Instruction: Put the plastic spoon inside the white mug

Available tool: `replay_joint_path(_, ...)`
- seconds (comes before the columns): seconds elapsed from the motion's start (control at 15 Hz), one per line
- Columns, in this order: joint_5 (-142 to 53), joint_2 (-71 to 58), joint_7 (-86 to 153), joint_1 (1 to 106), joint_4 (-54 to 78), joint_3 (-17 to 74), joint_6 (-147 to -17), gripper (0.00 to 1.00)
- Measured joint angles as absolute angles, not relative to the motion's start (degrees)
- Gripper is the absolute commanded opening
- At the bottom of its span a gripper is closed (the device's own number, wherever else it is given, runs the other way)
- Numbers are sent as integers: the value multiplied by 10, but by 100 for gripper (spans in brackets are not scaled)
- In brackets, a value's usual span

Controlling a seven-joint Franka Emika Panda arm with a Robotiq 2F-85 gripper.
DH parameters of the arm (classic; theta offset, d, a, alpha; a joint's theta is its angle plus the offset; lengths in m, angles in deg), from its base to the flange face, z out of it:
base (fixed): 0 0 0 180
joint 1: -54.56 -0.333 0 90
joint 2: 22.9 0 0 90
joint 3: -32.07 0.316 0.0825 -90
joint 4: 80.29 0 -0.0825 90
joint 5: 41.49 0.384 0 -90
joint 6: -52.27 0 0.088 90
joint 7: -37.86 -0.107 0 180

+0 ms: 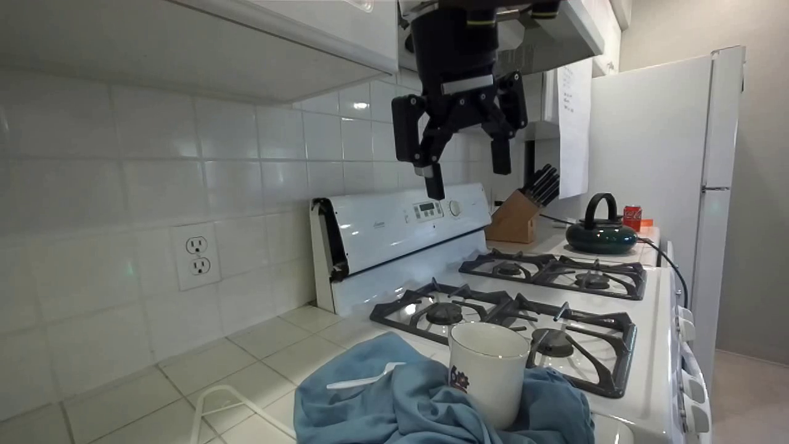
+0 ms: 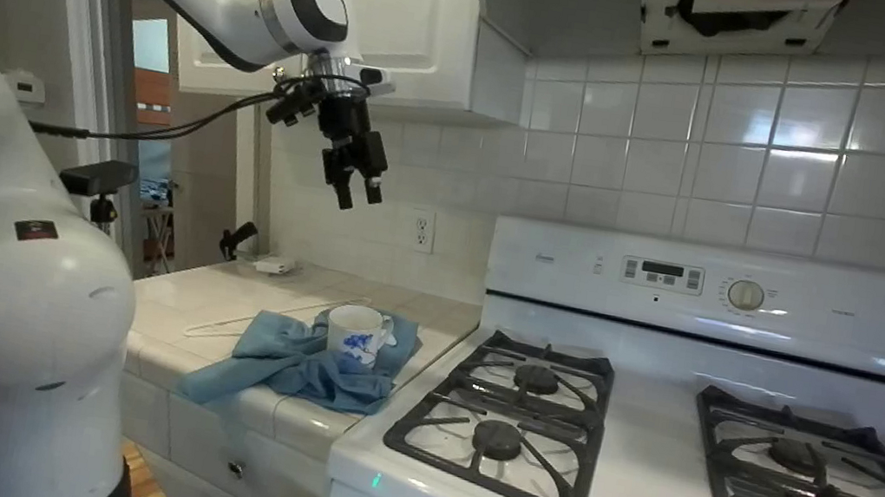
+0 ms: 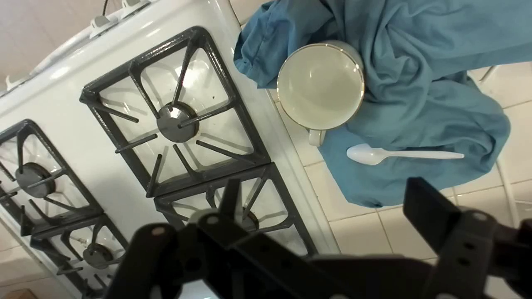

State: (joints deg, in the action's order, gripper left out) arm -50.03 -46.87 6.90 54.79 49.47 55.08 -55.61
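Observation:
The white mug (image 1: 490,376) stands upright on the counter among folds of a blue cloth; it also shows in an exterior view (image 2: 351,333) and in the wrist view (image 3: 320,87), where its inside looks empty. The white plastic spoon (image 3: 368,155) lies flat on the blue cloth (image 3: 415,120) beside the mug's handle. It also shows in an exterior view (image 1: 363,382); in an exterior view from the stove front it cannot be made out. My gripper (image 1: 468,176) is open and empty, high above the counter, pointing down; it also shows in an exterior view (image 2: 359,197) and the wrist view (image 3: 326,199).
A gas stove with black grates (image 2: 502,407) adjoins the counter beside the mug. A white hanger (image 1: 198,413) lies partly by the cloth. Cabinets (image 2: 389,21) and a range hood (image 2: 567,4) hang overhead. A knife block (image 1: 511,219) and dark kettle (image 1: 601,237) stand beyond the stove.

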Motion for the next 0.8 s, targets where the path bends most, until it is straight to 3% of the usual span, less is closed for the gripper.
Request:
replay_joint_path(0.4, -500, -461, 61, 542, 497, 542, -563, 100)
replay_joint_path(0.8, -499, -396, -33, 541, 500, 517, -681, 100)
